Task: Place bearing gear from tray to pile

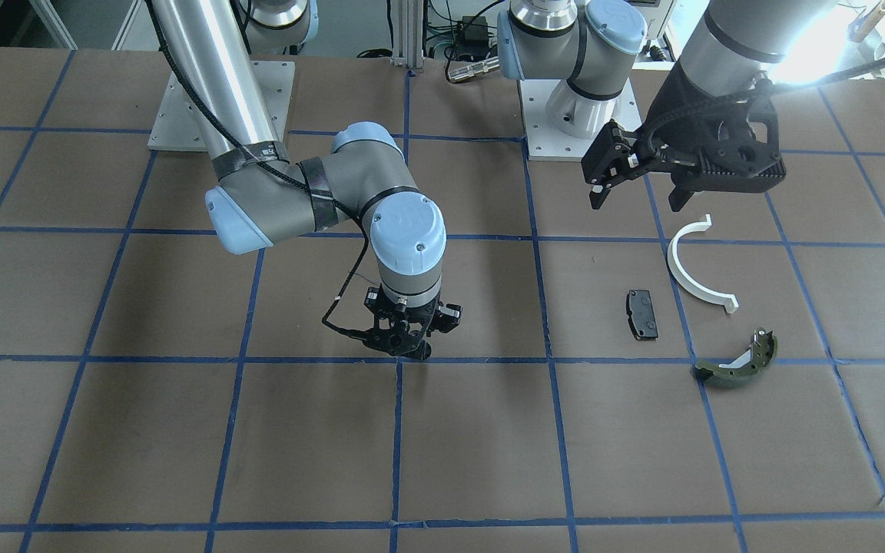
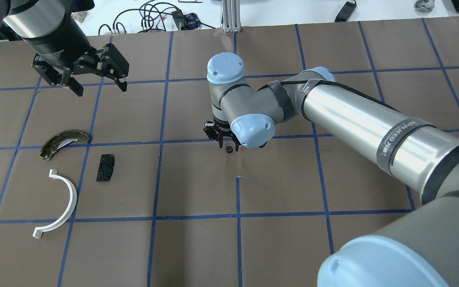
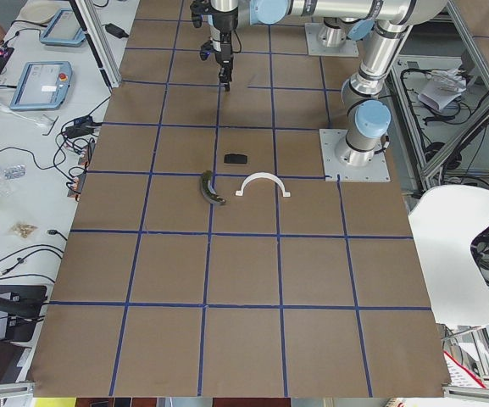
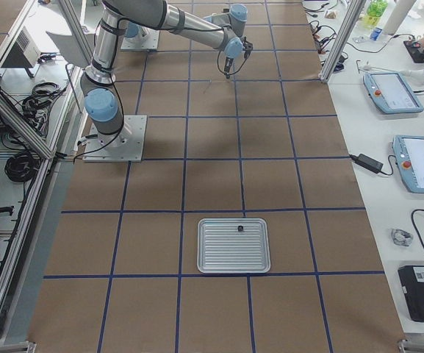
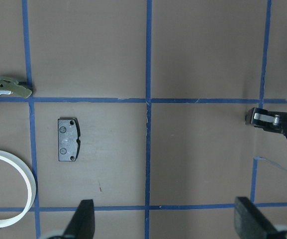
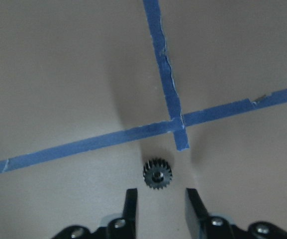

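Bearing gear (image 6: 157, 174) loose beside tape crossing (image 6: 179, 122), right gripper (image 6: 161, 195) parted (empty), left gripper (image 5: 164, 204) wide, empty.

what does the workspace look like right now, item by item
surface: brown table with blue tape grid
job's things: bearing gear on the table just ahead of the right gripper; tray toward the table's right end; pile of white half-ring, black plate, olive shoe
clutter: nothing seen
grippers: right gripper low, open; left gripper open, raised beside the pile
cables: black cable along the right arm
surroundings: teach pendants, white chair
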Controlling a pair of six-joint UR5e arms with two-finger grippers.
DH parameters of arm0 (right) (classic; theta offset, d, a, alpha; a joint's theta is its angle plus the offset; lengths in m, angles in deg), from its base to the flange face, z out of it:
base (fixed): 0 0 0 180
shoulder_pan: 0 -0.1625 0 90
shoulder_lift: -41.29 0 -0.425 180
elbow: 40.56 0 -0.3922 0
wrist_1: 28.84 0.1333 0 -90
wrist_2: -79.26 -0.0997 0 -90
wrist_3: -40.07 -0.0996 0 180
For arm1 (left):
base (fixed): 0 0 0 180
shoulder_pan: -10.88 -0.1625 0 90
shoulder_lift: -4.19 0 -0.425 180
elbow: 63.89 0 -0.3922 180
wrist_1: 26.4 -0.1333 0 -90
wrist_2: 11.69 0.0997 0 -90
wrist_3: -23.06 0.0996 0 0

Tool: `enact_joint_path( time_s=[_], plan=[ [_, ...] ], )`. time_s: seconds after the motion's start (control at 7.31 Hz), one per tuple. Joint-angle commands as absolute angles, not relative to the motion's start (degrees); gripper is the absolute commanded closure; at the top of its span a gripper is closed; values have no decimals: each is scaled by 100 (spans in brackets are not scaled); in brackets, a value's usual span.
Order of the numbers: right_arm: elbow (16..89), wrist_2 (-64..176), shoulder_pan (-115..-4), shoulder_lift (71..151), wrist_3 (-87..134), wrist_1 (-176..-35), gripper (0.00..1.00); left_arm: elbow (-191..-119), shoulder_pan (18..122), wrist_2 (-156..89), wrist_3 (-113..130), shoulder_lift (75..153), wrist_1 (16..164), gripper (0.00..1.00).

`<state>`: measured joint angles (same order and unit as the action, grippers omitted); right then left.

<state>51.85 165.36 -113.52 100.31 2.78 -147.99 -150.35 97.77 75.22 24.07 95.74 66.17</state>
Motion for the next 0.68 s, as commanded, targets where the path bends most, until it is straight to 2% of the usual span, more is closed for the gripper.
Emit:
enact_joint_path(
  time_s=[0.0, 0.14, 0.55],
  plan=[
    [5191, 16626, -10980, 10192, 1030, -14724, 0, -15055, 9798, 7515, 2045, 9909, 6580, 0],
    [5191, 16618, -10342, 10384, 1785, -14471, 0, -15073, 9859, 7514, 2025, 10181, 6510, 0],
    [5225, 17246, -8723, 10851, 3949, -13968, 0, -15546, 10833, 7576, 1369, 10946, 5037, 0]
  ],
)
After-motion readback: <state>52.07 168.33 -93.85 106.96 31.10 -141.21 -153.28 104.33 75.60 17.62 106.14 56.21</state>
